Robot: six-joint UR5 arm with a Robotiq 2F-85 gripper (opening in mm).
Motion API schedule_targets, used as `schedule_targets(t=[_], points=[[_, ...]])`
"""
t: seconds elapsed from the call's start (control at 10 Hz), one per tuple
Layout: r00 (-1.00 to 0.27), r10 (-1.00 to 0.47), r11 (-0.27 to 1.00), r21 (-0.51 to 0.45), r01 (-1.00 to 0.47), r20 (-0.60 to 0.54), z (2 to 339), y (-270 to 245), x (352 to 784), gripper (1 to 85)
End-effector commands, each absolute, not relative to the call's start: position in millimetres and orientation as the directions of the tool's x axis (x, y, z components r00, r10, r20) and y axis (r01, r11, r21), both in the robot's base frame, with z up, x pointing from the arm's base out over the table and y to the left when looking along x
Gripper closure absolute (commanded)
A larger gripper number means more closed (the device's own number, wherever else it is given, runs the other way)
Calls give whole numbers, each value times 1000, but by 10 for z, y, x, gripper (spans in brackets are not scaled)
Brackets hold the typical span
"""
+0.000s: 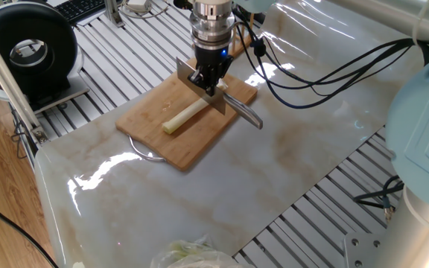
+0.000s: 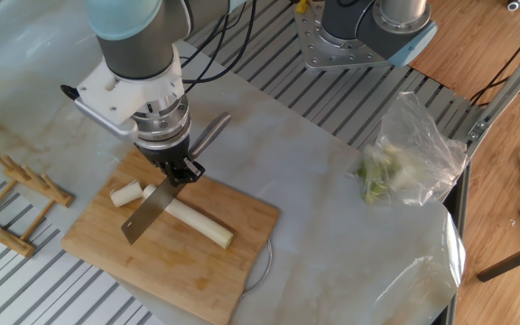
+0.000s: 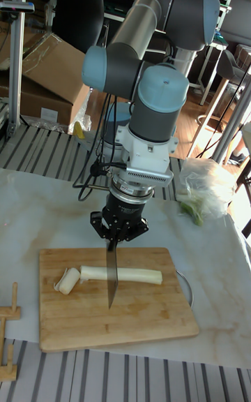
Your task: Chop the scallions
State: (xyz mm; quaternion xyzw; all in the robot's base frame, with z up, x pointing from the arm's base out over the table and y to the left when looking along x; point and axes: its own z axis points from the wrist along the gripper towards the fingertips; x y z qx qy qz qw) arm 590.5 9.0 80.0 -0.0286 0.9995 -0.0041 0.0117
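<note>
The black two-finger pincer (image 3: 123,232) is clenched on the blade heel of a steel kitchen knife (image 2: 149,215), whose flat blade points down and crosses the long pale cream scallion stalk (image 3: 125,275) lying on the rectangular wooden cutting board (image 2: 204,275). One short cut scallion chunk (image 2: 125,193) sits at the board's end, just beside the blade and apart from the main stalk, so one cut looks made and most of the length is left.

In the tall fixed view the blade tip reaches below the stalk's line, and I cannot tell whether the edge is touching the stalk or standing just in front of it. To do this chop well, the blade should stay square across the stalk rather than slanted along it, and come straight down onto the board so the piece separates fully instead of hanging by a fibre. The stalk is round and unheld, so a sideways push would likely roll it; a vertical press with no drag suits it better. Each following cut should step toward the yellowish-green end (image 1: 170,127) by an even amount, staying on the board.

The clear plastic bag of leafy greens (image 2: 405,162) lies well apart on the marble-patterned tabletop (image 1: 289,160) and needs no attention
</note>
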Motion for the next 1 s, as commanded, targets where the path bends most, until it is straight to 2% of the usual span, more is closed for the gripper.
schedule_targets(t=[0.0,0.3,0.9], points=[[-998,-50,999,4,-50,-29,795,130,5920,843],[-998,-51,999,3,-52,-21,843,147,5901,843],[-998,-43,999,-8,-42,-40,722,63,5958,843]])
